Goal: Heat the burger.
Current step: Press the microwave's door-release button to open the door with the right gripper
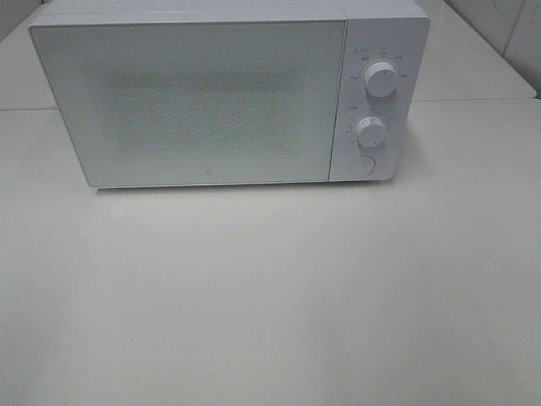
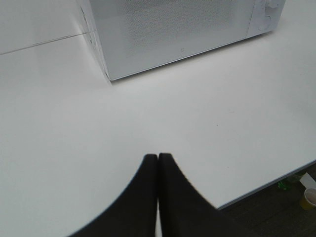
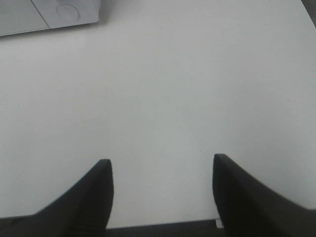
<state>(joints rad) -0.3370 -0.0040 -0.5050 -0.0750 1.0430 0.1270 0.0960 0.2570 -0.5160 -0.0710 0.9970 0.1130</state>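
The burger is out of view in every frame. A white microwave (image 1: 228, 97) stands at the back of the white table (image 1: 270, 288) with its door closed; two round knobs (image 1: 380, 82) and a round button sit on its right panel. Neither arm shows in the exterior high view. The left wrist view has my left gripper (image 2: 157, 157) shut, its dark fingers pressed together over bare table, well short of the microwave (image 2: 173, 34). My right gripper (image 3: 162, 165) stands open in the right wrist view, with nothing between its fingers, near the table's front edge.
The table's front edge (image 2: 266, 185) runs close by the left gripper, with floor beyond and a paper cup (image 2: 311, 197) down there. The microwave's lower right corner (image 3: 64, 12) shows far from the right gripper. A second table (image 1: 482, 59) abuts behind.
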